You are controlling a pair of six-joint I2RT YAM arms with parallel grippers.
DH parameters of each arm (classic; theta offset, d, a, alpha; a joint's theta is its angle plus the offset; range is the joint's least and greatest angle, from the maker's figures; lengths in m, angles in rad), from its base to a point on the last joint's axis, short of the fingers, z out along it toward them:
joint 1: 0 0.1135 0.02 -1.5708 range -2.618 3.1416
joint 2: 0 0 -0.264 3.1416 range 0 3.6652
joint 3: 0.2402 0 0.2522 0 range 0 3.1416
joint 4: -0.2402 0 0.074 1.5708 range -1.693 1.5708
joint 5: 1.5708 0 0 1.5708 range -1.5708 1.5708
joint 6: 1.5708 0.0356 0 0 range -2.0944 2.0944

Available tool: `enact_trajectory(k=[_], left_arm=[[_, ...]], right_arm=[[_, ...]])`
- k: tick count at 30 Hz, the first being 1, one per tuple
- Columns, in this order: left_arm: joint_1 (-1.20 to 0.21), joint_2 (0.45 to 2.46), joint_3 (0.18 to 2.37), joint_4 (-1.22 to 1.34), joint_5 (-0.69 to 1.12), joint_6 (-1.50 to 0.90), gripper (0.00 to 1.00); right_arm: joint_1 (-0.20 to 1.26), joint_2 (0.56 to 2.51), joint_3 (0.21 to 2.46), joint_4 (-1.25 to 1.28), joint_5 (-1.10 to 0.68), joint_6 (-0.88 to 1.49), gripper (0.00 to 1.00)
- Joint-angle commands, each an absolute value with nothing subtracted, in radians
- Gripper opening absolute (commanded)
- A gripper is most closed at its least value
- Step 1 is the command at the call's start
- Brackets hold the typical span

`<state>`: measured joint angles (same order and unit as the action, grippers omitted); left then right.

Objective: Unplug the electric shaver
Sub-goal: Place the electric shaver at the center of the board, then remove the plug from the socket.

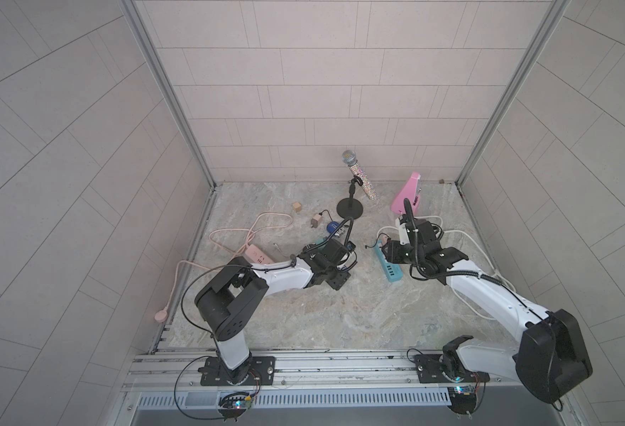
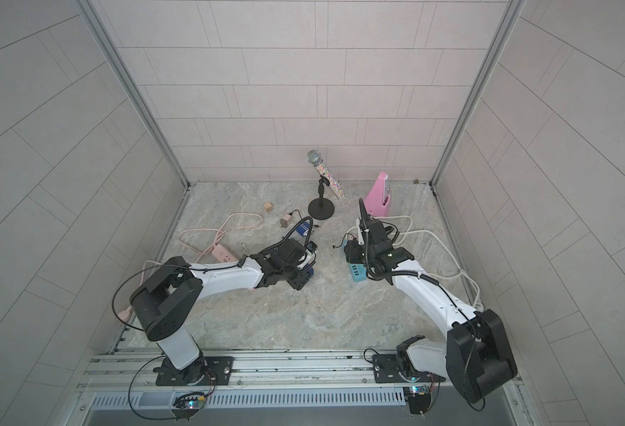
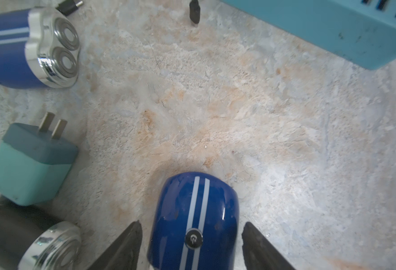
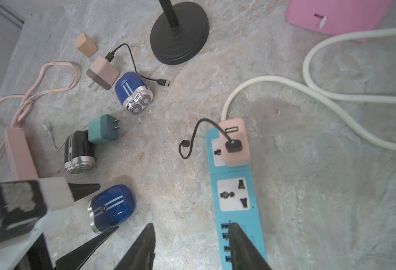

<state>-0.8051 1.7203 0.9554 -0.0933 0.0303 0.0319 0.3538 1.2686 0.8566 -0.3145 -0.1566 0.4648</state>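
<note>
Teal power strip (image 4: 234, 171) held a pink USB adapter (image 4: 241, 156), its black cable (image 4: 184, 143) lying free-ended. Blue, white-striped shaver (image 3: 197, 205) lay on the table (image 4: 309, 187) inside the left gripper (image 3: 191, 224) — jaws wide, not touching. Right gripper (image 4: 191, 225) parted, empty.

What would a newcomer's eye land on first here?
A glittery microphone stands at the back of the table. Nearer, the left gripper, open, straddles a blue shaver, with a black shaver and another blue shaver close by. The right gripper hovers open over a teal power strip with a pink adapter plugged in.
</note>
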Motion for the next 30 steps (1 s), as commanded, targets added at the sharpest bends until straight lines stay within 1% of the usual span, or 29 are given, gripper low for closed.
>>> enact_trajectory(k=[1, 6, 9, 11, 14, 19, 23, 27, 30], left_arm=[[-0.802, 1.629, 0.958, -0.092, 0.070, 0.009, 0.74], [-0.802, 1.544, 0.929, -0.028, 0.199, -0.035, 0.76], [-0.806, 1.526, 0.907, 0.042, 0.291, -0.063, 0.76], [-0.813, 1.523, 0.899, 0.071, 0.319, -0.077, 0.76], [-0.815, 1.524, 0.895, 0.093, 0.357, -0.092, 0.73], [-0.825, 1.517, 0.892, 0.110, 0.399, -0.104, 0.63], [-0.846, 1.512, 0.889, 0.127, 0.413, -0.103, 0.59], [-0.861, 1.511, 0.887, 0.139, 0.415, -0.103, 0.53], [-0.865, 1.505, 0.881, 0.144, 0.419, -0.105, 0.51]], right_arm=[[0.360, 1.328, 0.915, -0.393, -0.080, 0.405, 0.53], [0.360, 1.423, 0.997, -0.456, -0.041, 0.364, 0.54], [0.360, 1.469, 1.031, -0.477, -0.031, 0.349, 0.54], [0.360, 1.487, 1.041, -0.479, -0.030, 0.344, 0.54], [0.360, 1.514, 1.056, -0.481, -0.016, 0.337, 0.55], [0.357, 1.557, 1.089, -0.490, -0.001, 0.319, 0.55], [0.357, 1.590, 1.109, -0.488, 0.000, 0.312, 0.54], [0.353, 1.629, 1.134, -0.492, -0.004, 0.305, 0.51], [0.350, 1.644, 1.141, -0.493, -0.004, 0.300, 0.48]])
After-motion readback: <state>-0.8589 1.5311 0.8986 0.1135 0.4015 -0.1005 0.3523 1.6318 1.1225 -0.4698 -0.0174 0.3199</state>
